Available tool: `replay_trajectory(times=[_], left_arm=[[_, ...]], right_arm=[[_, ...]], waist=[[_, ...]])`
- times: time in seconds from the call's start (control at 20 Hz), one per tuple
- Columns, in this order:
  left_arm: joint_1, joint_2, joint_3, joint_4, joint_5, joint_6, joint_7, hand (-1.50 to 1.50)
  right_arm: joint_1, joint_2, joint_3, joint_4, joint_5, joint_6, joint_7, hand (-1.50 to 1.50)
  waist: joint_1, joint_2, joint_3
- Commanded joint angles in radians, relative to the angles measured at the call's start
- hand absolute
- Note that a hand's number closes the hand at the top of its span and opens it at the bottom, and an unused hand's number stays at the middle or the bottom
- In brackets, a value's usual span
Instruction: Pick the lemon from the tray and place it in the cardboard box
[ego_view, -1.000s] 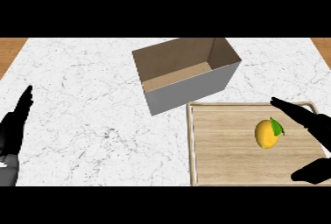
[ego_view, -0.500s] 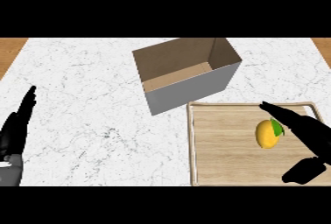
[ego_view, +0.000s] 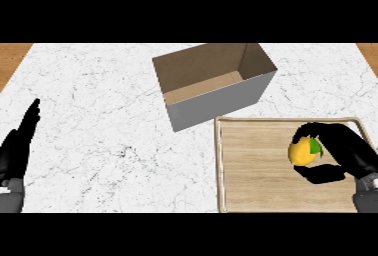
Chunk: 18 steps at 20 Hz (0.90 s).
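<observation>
As seen in the head view, the right hand (ego_view: 343, 152) curls its fingers and thumb around the lemon (ego_view: 302, 152), which lies on the wooden tray (ego_view: 251, 175). The cardboard box (ego_view: 214, 82) stands open just beyond the tray on the marble counter (ego_view: 103, 100). The left hand (ego_view: 18, 145) rests open at the left edge.

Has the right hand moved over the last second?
Yes. The right hand has shifted left across the tray, away from its right rim, and its fingers and thumb now curl round the lemon.
</observation>
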Motion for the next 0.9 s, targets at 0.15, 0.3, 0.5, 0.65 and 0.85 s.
replay_trajectory(times=[0.15, 0.3, 0.5, 0.65, 0.85], left_arm=[[-0.013, -0.032, 0.002, 0.075, -0.038, 0.021, -0.066, 0.0], [0.045, -0.012, 0.033, 0.06, -0.003, -0.017, -0.104, 0.0], [-0.02, -0.016, 0.022, 0.022, -0.031, 0.012, 0.007, 0.0], [-0.01, 0.014, 0.049, 0.03, -0.006, -0.018, -0.004, 0.0], [-0.025, 0.005, 0.042, 0.015, -0.01, -0.028, 0.023, 0.0]], right_arm=[[-0.057, -0.005, -0.07, 0.062, 0.098, -0.127, -0.065, 1.5], [-0.017, 0.017, -0.071, -0.063, 0.143, -0.163, 0.013, 1.5], [0.023, 0.076, -0.086, -0.137, 0.202, -0.106, 0.299, 1.5], [0.132, 0.125, -0.065, -0.194, 0.32, -0.171, 0.443, 1.5], [0.159, 0.14, -0.032, -0.479, 0.366, -0.062, 0.58, 1.5]], waist=[[-0.005, 0.002, 0.001], [-0.006, -0.001, 0.0], [-0.016, -0.003, 0.0], [-0.024, -0.005, -0.001], [-0.018, -0.003, 0.0]])
